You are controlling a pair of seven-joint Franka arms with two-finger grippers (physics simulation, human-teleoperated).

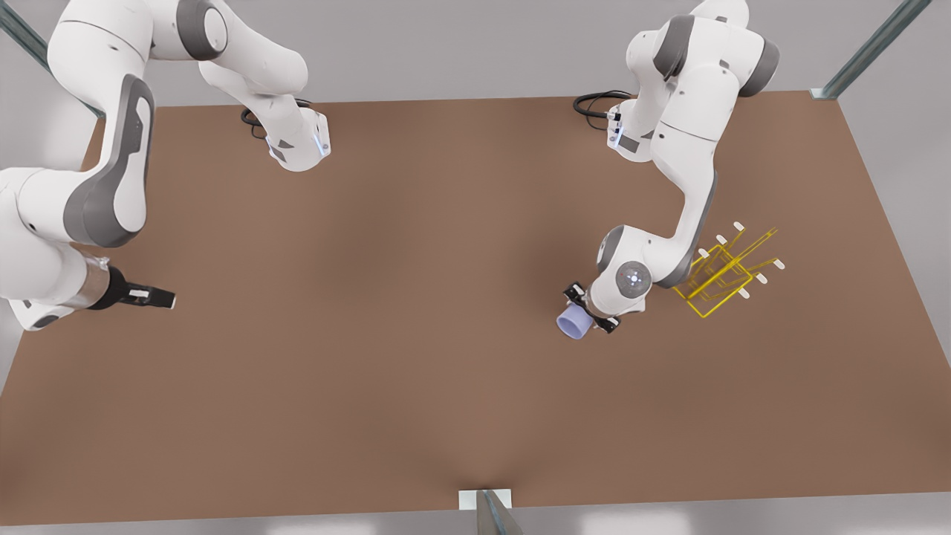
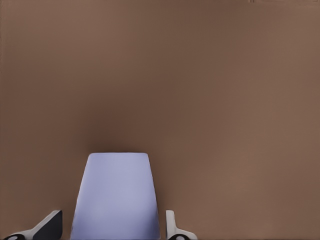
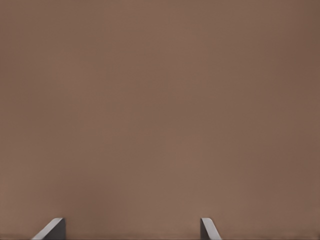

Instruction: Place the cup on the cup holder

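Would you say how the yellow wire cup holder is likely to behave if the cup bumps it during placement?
The cup holder is thin open wire, so it probably weighs little and may slide or tip on the smooth table. Its prongs look slender and might flex. The left gripper grips the cup beside it; the right gripper waits, open.

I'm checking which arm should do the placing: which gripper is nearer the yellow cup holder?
The left gripper: it holds the cup just beside the cup holder, toward the front view's left. The right gripper waits open across the table.
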